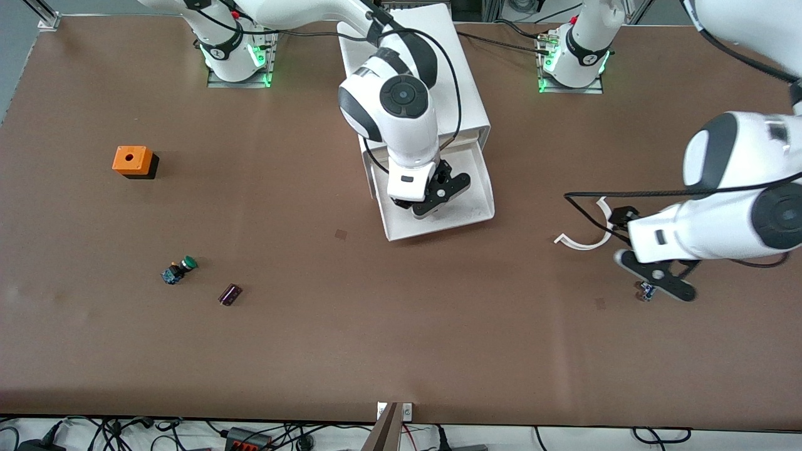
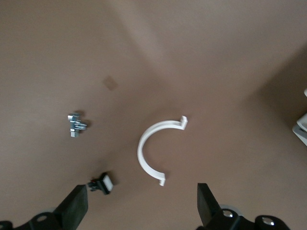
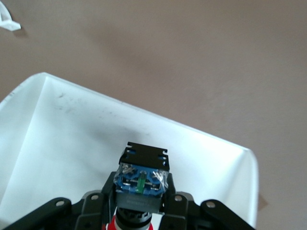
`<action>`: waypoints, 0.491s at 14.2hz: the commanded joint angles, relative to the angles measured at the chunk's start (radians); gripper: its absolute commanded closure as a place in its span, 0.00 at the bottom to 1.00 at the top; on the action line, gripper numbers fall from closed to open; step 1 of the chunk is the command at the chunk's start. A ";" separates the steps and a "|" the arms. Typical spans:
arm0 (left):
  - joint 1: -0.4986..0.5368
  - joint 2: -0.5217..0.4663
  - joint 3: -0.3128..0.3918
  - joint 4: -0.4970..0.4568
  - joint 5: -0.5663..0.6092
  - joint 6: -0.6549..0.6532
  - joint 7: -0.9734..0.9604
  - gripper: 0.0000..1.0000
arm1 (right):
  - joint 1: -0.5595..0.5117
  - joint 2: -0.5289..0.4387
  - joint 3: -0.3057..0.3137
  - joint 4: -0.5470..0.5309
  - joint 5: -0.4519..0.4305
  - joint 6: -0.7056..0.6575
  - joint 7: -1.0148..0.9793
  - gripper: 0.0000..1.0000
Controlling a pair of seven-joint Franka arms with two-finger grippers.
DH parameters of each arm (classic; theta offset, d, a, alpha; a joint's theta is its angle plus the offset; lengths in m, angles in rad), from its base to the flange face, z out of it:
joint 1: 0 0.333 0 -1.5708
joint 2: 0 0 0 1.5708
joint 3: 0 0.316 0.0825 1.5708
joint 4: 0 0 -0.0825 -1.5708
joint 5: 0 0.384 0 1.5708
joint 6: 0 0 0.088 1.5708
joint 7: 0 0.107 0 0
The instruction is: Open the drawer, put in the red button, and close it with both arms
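The red button (image 3: 140,189) is pinched between the fingers of the right gripper (image 1: 431,202), which is held over the pulled-out drawer (image 1: 481,188). The left gripper (image 1: 658,279) is held with fingers spread wide over the table (image 1: 376,326), above a white clip (image 2: 156,151) and, at eight o'clock from the clip, a small black part (image 2: 103,184).

We saw a white drawer (image 1: 482,188) on a brown table (image 1: 376,326), a red button (image 3: 141,184) with blue-and-black body, an orange cube (image 1: 133,161), and a green-capped button (image 1: 180,269).
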 commanded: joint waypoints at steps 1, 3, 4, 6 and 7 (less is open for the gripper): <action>0.054 0.037 0.002 0.064 -0.068 0.050 -0.011 0.00 | -0.004 0.018 0.020 0.022 0.026 -0.009 0.016 1.00; 0.076 0.042 0.005 0.054 -0.110 0.050 -0.025 0.00 | 0.014 0.029 0.020 0.022 0.026 -0.008 0.017 1.00; 0.077 0.043 0.005 0.054 -0.112 0.050 -0.057 0.00 | 0.014 0.037 0.019 0.022 0.026 -0.005 0.017 1.00; 0.075 0.034 -0.003 0.016 -0.114 0.048 -0.123 0.00 | 0.014 0.049 0.019 0.022 0.026 0.001 0.030 1.00; 0.075 0.028 -0.006 0.002 -0.114 0.048 -0.146 0.00 | 0.014 0.056 0.019 0.023 0.026 0.003 0.031 1.00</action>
